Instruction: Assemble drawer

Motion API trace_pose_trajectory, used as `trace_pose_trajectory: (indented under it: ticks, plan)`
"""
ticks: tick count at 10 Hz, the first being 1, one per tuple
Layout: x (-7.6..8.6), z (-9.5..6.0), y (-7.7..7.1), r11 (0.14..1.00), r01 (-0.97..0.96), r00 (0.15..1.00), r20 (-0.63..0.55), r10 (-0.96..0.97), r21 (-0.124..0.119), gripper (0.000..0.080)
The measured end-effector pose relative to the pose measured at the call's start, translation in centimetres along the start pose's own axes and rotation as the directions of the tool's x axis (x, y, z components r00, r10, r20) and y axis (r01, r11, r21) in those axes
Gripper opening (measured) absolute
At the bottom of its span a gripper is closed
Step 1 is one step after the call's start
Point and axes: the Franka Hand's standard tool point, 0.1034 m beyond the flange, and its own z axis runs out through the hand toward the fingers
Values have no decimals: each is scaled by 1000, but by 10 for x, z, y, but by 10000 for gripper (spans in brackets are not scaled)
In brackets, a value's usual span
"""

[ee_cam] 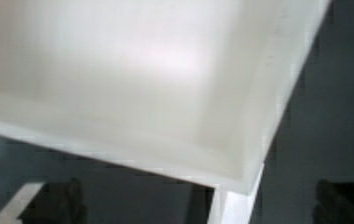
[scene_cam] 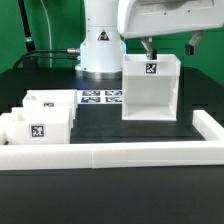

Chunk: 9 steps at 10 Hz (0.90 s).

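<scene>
The white plastic cube-like drawer housing (scene_cam: 150, 92) stands upright on the black table (scene_cam: 110, 130), open side seemingly facing front, I guess so the two small white open-topped trays (scene_cam: 45, 110), close together at the exterior view's left, can slide in. The gripper (scene_cam: 170, 47) hovers just above its top edge, spread wide, holding nothing; its dark fingertips (ee_cam: 53, 200) look lined up to straddle one wall.

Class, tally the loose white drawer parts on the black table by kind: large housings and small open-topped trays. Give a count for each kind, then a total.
Large housing: 1
Small trays: 2
Total: 3
</scene>
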Motion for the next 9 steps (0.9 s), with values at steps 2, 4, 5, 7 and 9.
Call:
trace_pose_trajectory:
  ticks: [2, 4, 5, 7, 9]
  plan:
    - [0, 1, 0, 1000, 1, 1000, 1, -1, 0, 649]
    - [-1, 1, 0, 1000, -19, 1000, -3, 19, 1, 649]
    - [-9, 1, 0, 995, -96, 995, -21, 96, -1, 649]
    - [-30, 7, -13, 979, -205, 978, -26, 205, -9, 649]
    - [-47, 19, -25, 961, -276, 961, -34, 275, -10, 649]
